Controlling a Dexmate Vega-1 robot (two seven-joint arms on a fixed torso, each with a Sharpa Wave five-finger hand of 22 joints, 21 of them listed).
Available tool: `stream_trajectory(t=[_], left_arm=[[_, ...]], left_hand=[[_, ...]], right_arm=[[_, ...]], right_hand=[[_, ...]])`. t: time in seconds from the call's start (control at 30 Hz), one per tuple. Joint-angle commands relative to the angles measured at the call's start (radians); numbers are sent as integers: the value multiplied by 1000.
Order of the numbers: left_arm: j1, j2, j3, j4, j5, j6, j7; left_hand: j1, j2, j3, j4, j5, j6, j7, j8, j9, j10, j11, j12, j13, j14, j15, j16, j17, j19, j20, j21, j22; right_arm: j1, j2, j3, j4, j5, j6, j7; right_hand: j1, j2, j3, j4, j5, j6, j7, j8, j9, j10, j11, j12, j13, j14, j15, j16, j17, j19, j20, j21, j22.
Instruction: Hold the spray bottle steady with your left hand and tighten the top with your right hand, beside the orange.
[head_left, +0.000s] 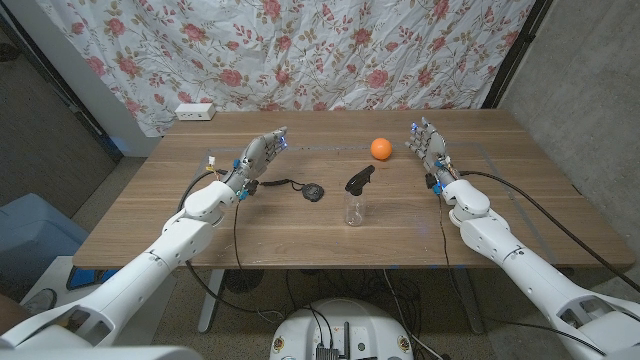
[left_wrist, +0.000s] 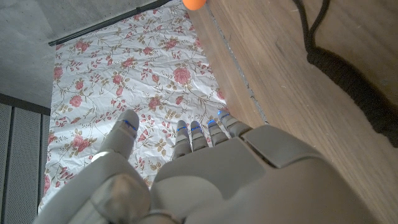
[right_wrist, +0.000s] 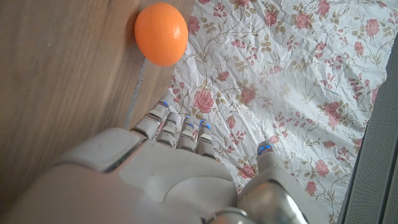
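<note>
A clear spray bottle (head_left: 355, 204) with a black trigger top (head_left: 359, 180) stands upright in the middle of the table. The orange (head_left: 380, 148) (right_wrist: 161, 33) (left_wrist: 197, 3) lies behind it, a little to the right. My left hand (head_left: 258, 156) (left_wrist: 186, 174) is raised over the table well to the left of the bottle, fingers stretched out and apart, holding nothing. My right hand (head_left: 428, 145) (right_wrist: 168, 168) stands on the far right side, just right of the orange, fingers extended, also holding nothing.
A black round object with a cord (head_left: 312, 191) (left_wrist: 348, 81) lies between my left hand and the bottle. A white power strip (head_left: 195, 111) sits at the table's back left edge. A flowered cloth (head_left: 300, 50) hangs behind the wooden table (head_left: 300, 235).
</note>
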Motion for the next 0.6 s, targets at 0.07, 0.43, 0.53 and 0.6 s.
stream_trajectory(t=[0.07, 0.43, 0.53, 0.6], left_arm=[[-15, 42, 14, -12, -17, 30, -90], [-38, 70, 29, -24, -2, 43, -142], [-39, 83, 33, -38, 2, 52, -153], [-35, 87, 32, -45, -5, 53, -162]], left_hand=[[33, -1, 6, -12, 3, 19, 2, 9, 3, 21, -9, 9, 1, 14, -42, 7, 2, 15, -52, 5, 2], [88, -15, 20, -16, 10, 43, -1, 14, 4, 38, -24, 6, 1, 28, -50, 6, 2, 25, -55, 0, 1], [107, -24, 25, -16, 12, 48, -7, 15, 5, 34, -29, 1, 1, 26, -49, 4, 2, 24, -63, -2, 1], [119, -31, 27, -17, 12, 41, -12, 12, 5, 32, -31, -1, 1, 26, -48, 3, 2, 23, -69, -4, 1]], right_arm=[[13, 7, 4, 26, 1, 10, 0], [16, 5, 9, 41, 10, 19, 13], [15, 3, 11, 41, 16, 15, 16], [16, 2, 12, 44, 17, 17, 20]], right_hand=[[3, 3, 2, -5, 1, 10, 0, 4, 4, 10, 0, 5, 5, 7, 3, 3, 1, 11, 0, 5, 3], [5, 7, 3, -8, 1, 11, -3, 2, 4, 9, -4, 4, 5, 7, 2, 2, -2, 11, -1, 5, 3], [6, 9, 3, -9, 1, 7, -6, 1, 4, 7, -4, 3, 5, 5, 2, 1, -2, 10, -1, 4, 3], [7, 10, 3, -10, 1, 6, -7, 0, 4, 7, -4, 2, 5, 3, 2, 0, -3, 9, -1, 4, 3]])
